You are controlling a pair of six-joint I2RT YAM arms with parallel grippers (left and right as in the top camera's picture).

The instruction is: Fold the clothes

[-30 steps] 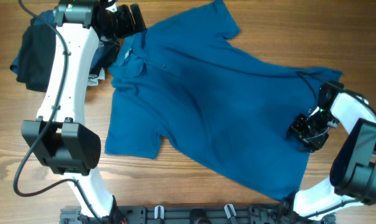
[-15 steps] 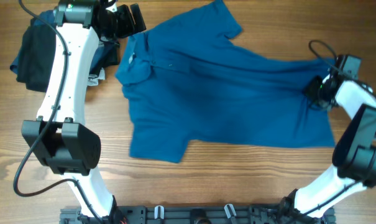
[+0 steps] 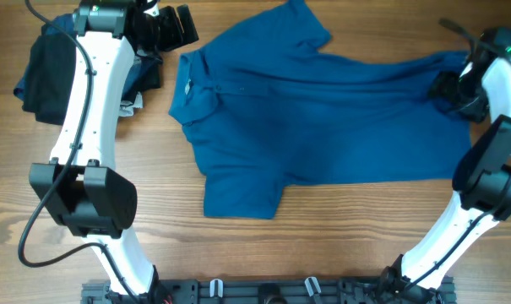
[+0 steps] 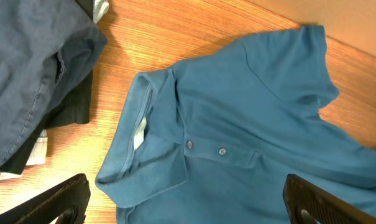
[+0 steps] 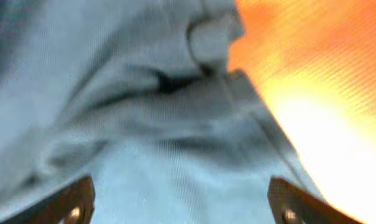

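Blue polo shirt (image 3: pixel 323 110) lies spread on the tabletop (image 3: pixel 323 253), its long axis running from the collar (image 3: pixel 187 89) just beside your left pincer (image 3: pixel 183 25) to the hem (image 3: pixel 453 148) under your right pincer (image 3: pixel 451 87), the nearer one, both pincers spread wide, right arm stretched far forward.

Overhead view is evenly lit and sharp, shadows soft. Right wrist view is blurred, its shirt (image 5: pixel 144 124) washed pale, the tabletop (image 5: pixel 330 112) glaring orange-white at right.
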